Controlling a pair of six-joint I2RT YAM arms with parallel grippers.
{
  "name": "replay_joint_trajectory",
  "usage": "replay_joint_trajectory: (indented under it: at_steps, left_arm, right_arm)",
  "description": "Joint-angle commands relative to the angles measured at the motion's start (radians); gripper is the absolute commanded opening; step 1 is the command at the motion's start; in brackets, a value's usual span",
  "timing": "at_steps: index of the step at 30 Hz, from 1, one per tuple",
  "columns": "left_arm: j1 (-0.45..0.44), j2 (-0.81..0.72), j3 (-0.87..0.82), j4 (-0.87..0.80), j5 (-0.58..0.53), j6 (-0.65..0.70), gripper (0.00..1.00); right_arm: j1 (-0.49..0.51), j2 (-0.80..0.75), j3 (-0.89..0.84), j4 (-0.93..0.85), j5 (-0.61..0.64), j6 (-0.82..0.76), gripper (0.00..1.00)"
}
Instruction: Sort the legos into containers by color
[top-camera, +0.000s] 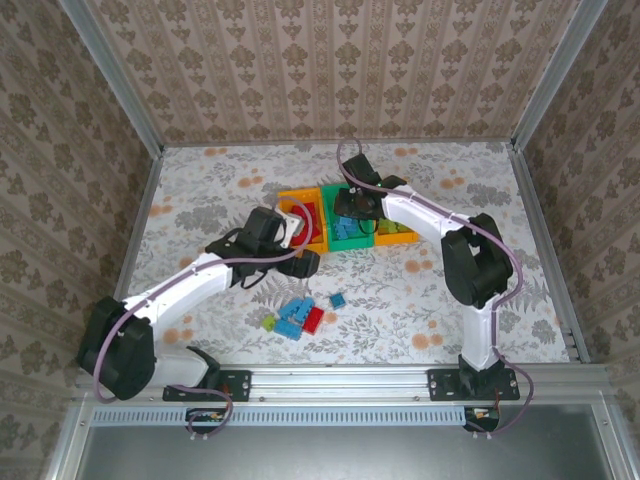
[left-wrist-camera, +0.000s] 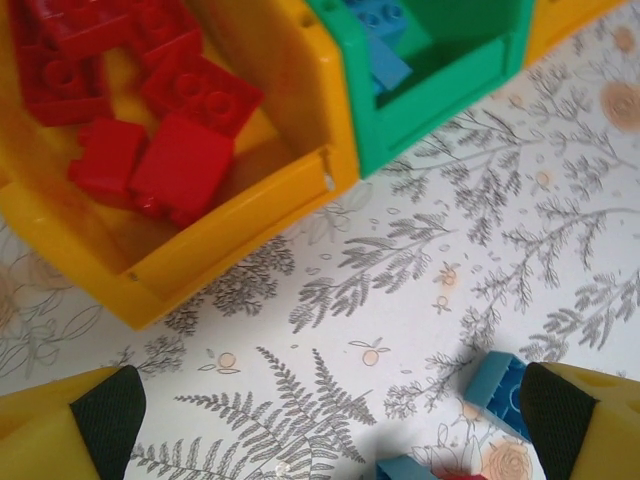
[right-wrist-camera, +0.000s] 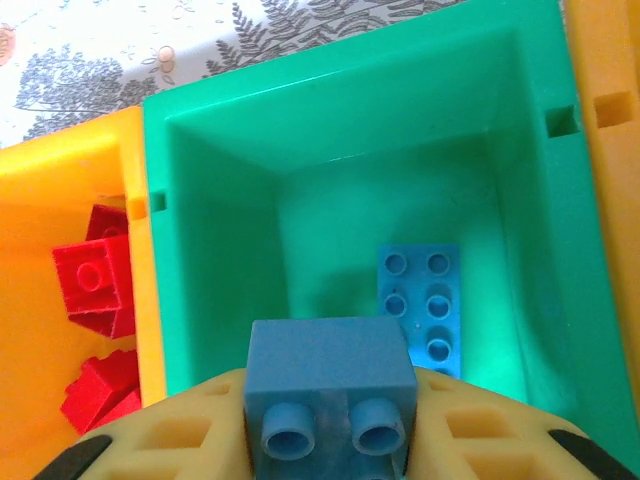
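- Setting: a table (top-camera: 200, 190) under fern-and-flower print is standing inside wallpapered walls (top-camera: 330, 70).
- Containers: three bins are sitting side by side at mid-table. The left orange bin (left-wrist-camera: 230, 235) is holding red bricks (left-wrist-camera: 150, 110), the green bin (right-wrist-camera: 330, 100) is sitting in the middle, and the right orange bin (top-camera: 395, 243) is holding lime pieces (top-camera: 397, 228).
- The right gripper (right-wrist-camera: 325, 440) is clamping a blue brick (right-wrist-camera: 330, 365) and hovering directly over the green bin's open mouth. With the bin lying straight below, the coming move is probably asking for little beyond a release.
- Held brick: squarish, showing no clear long axis, its studs pointing back toward the wrist camera.
- A long blue brick (right-wrist-camera: 425, 310) is lying flat on the green bin's floor, studs up. Its long axis is running near-to-far in the right wrist view, slightly to one side of the held brick.
- The left gripper (left-wrist-camera: 330, 425) is hanging with jaws wide apart, gripping nothing, over bare cloth just in front of the left orange bin.
- The loose legos (top-camera: 300, 318) are lying clustered toward the arm bases, with the left gripper being the nearer.
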Motion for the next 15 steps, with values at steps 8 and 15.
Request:
replay_joint_trajectory:
  at_steps: [8, 15]
  left_arm:
    - [-0.134, 0.06, 0.031, -0.039, 0.064, 0.213, 0.96]
    - [-0.246, 0.151, 0.084, -0.06, 0.075, 0.284, 0.93]
  right_arm:
    - [-0.006, 0.032, 0.049, -0.057, 0.025, 0.003, 0.51]
    - [-0.006, -0.04, -0.011, -0.003, -0.007, 0.018, 0.78]
